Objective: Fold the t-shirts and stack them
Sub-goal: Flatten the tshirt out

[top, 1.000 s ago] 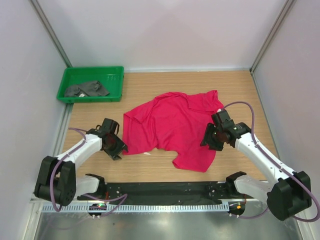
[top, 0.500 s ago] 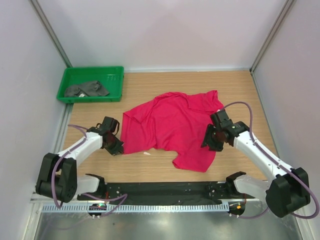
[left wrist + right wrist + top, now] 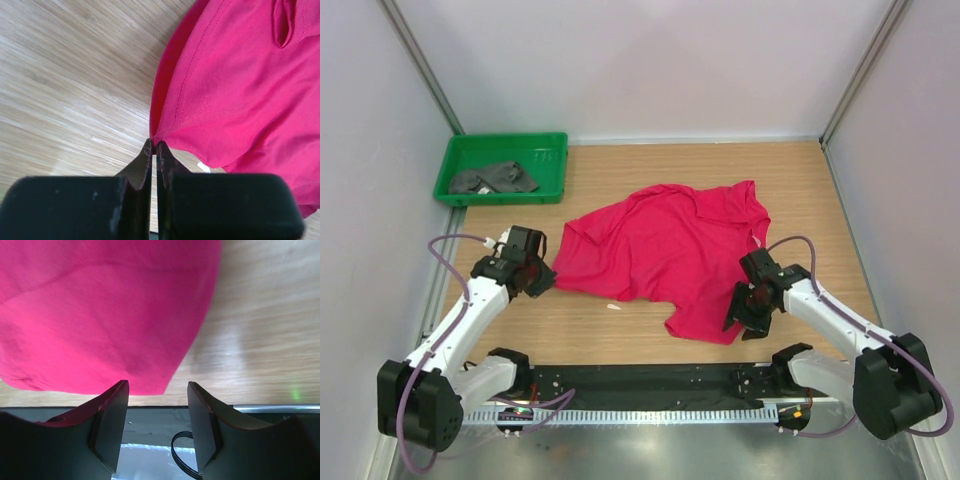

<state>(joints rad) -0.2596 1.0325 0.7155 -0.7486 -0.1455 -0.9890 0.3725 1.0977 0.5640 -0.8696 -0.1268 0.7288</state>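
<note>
Lying rumpled rather than flat, the red t-shirt (image 3: 665, 250) is covering the middle of the table (image 3: 810, 190), while the grey t-shirt (image 3: 492, 180) is sitting bunched in the green tray (image 3: 510, 138), well off the red t-shirt's far-left side. The left gripper (image 3: 154, 150) is pinching the red t-shirt's left hem, its fingers pressed nearly together on a peak of cloth. The right gripper (image 3: 157, 386) is hovering with jaws spread wide over the red t-shirt's near-right corner, gripping nothing. The cloth is looking thin, light and limp, so it is likely going to sag and drag; 2 well-separated hem points are seeming the best holds. Folds are making the red t-shirt's collar and sleeves hard to pick out, and the grey t-shirt is showing too small to read.
</note>
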